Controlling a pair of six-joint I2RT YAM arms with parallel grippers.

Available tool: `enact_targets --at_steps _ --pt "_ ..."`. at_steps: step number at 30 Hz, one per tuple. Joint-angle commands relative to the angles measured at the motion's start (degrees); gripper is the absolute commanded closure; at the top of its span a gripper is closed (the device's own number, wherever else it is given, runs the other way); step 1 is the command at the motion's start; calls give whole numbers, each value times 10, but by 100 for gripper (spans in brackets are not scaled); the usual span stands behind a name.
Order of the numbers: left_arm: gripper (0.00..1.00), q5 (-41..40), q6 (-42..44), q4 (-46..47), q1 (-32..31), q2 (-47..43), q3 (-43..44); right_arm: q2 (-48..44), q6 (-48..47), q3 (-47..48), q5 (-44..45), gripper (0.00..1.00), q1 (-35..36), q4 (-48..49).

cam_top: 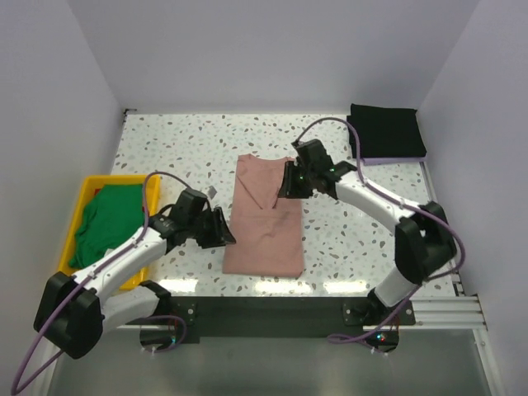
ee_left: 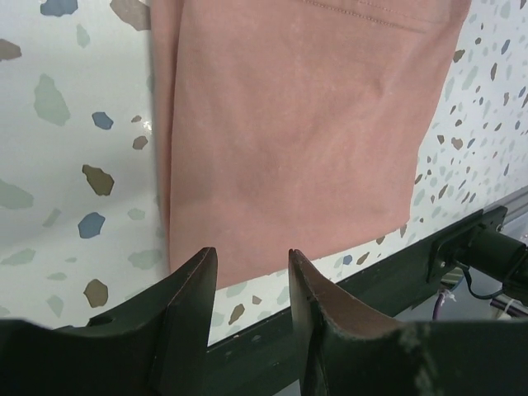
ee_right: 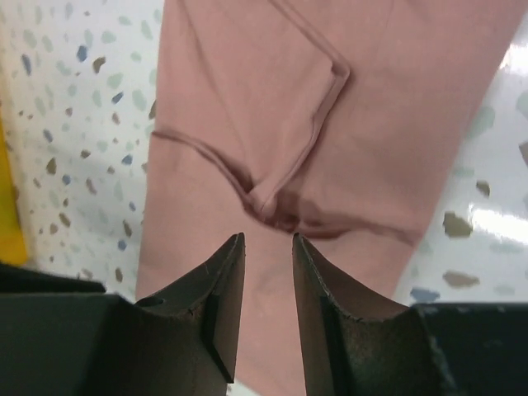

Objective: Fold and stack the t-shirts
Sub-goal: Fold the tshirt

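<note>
Currently the salmon-pink cotton t-shirt (cam_top: 266,223), folded into a long strip, lies mid-table. Left gripper (cam_top: 223,229) sits just off its near-left edge, right gripper (cam_top: 285,183) over the far-right sleeve fold. Both are narrowly parted and empty. Risk: a pinch that catches only the top layer would pull out the tucked sleeve and skew the cross-fold.

White arm links (cam_top: 124,257), black joints (cam_top: 425,241); purple cable (cam_top: 328,120) looped along each; dark pincer fingers (ee_left: 194,289), scuffed edges.

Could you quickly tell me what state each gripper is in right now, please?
Left gripper: open, holding nothing.
Right gripper: open, empty, above the pink t-shirt.
</note>
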Motion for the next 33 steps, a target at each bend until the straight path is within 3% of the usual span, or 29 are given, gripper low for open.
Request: enact_targets --at_steps 1,8,18,27,33 --pt "55 -4 34 34 4 14 29 81 -27 72 24 67 0 26" --pt "56 30 27 92 5 30 -5 206 -30 160 48 69 0 19" --pt "57 52 19 124 5 35 -26 255 -36 190 71 64 0 24" --pt "58 53 18 124 5 30 -32 265 -40 200 79 65 0 10" --pt "58 53 17 123 5 28 -33 269 -38 200 76 71 0 15"
